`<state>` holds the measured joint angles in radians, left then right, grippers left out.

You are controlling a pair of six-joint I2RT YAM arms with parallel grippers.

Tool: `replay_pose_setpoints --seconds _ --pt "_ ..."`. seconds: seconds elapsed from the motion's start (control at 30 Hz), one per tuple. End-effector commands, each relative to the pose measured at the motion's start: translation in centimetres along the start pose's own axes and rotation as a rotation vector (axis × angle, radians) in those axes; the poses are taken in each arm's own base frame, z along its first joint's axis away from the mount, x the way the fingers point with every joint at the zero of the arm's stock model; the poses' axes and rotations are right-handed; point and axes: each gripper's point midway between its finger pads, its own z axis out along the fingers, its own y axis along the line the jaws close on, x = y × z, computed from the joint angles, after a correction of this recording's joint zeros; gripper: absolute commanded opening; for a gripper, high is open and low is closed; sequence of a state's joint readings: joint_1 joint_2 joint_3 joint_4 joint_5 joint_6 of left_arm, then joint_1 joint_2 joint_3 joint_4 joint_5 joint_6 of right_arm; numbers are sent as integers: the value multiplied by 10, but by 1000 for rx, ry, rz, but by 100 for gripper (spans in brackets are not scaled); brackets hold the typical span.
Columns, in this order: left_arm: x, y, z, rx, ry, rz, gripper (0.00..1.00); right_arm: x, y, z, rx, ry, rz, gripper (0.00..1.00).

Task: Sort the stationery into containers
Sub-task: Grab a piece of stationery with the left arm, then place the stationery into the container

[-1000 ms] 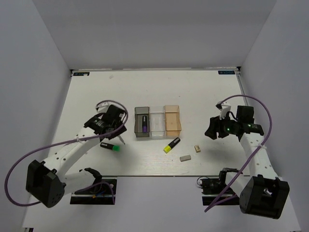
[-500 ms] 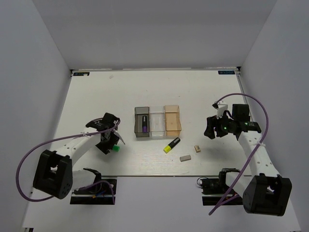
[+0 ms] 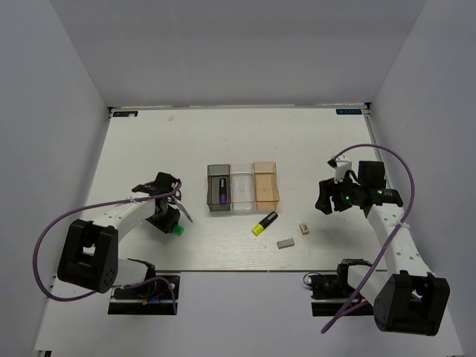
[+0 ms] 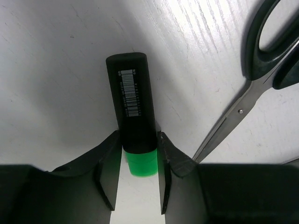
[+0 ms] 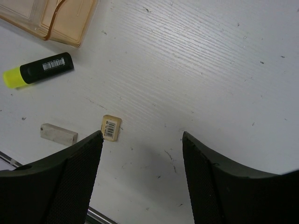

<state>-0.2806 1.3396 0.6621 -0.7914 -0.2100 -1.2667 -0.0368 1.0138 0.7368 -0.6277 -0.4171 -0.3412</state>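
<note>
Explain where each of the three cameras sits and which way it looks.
Top external: high behind the robot, looking down on the table; left arm, right arm and bases show.
Left wrist: on the left arm, looking down closely at the green highlighter between the left gripper fingers, scissors beside.
Right wrist: on the right arm, looking down past the open right gripper at yellow highlighter, beige eraser, grey eraser, orange bin.
Shared: top external and right wrist both show these four.
</note>
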Motion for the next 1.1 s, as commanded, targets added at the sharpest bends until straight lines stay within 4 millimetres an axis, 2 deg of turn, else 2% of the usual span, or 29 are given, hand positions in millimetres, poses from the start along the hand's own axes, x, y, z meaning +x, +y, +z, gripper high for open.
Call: replay_pose_setpoints --seconds 0.0,0.13,0.17,0.2,0.23,0.27,0.3,0.33,0.4,0.43,0.47,0.5,0.53,0.57,0.6,0.63,0.67,0.73,0.8,0.93,0.97,1.0,1.07 --pt "8 16 16 -39 12 -35 28 -6 -1 -2 12 -30 -22 72" --pt "4 12 5 -5 -5 17 10 -8 1 -4 6 -40 -28 72" --pt "-4 -4 -9 53 -32 52 7 -7 1 -4 6 -42 -24 73" --pt "-5 -12 -16 81 -46 91 5 -6 3 -3 -4 -40 -25 75" --pt "-9 -20 -27 126 -72 174 1 -6 5 -4 -9 -41 -29 80" --pt "-12 -38 -43 177 -105 221 1 -6 6 -4 -18 -42 -28 80" --pt "-14 -58 -63 243 -131 268 1 -7 7 -4 -21 -46 -34 74" --pt "-10 -61 -70 253 -147 381 1 -6 9 -4 -32 -44 -34 46" --pt "-21 -98 -108 358 -223 433 1 -6 9 -4 -31 -48 -36 19" --pt "-16 -111 -121 383 -251 530 1 -6 9 -4 -31 -47 -36 12" --pt "-15 -116 -125 392 -260 561 1 -6 8 -4 -24 -51 -37 12" --pt "-18 -134 -141 433 -284 586 1 -6 8 -4 -22 -52 -37 12" --pt "-12 -143 -145 460 -288 616 1 -6 8 -4 -21 -55 -37 14" --pt "-8 -151 -138 446 -280 676 1 -6 8 -4 -20 -56 -38 19" --pt "3 -157 -138 477 -236 702 1 -5 8 -4 -21 -54 -38 23" --pt "1 -175 -152 533 -250 697 1 -5 8 -4 -21 -54 -38 27" --pt "11 -181 -136 503 -215 737 1 -7 8 -4 -18 -57 -39 39" --pt "14 -198 -148 542 -209 774 3 -5 7 -4 -16 -50 -37 49" --pt "25 -208 -136 517 -192 834 8 -5 6 -4 -12 -51 -38 62" --pt "36 -219 -121 481 -182 904 21 -4 5 -4 -8 -49 -43 69" --pt "36 -223 -123 485 -188 903 26 -4 5 -4 -9 -48 -42 69" --pt "39 -221 -115 461 -183 916 34 -4 5 -4 -9 -50 -43 72" --pt "37 -221 -112 449 -188 915 43 -4 4 -4 -7 -48 -45 75"
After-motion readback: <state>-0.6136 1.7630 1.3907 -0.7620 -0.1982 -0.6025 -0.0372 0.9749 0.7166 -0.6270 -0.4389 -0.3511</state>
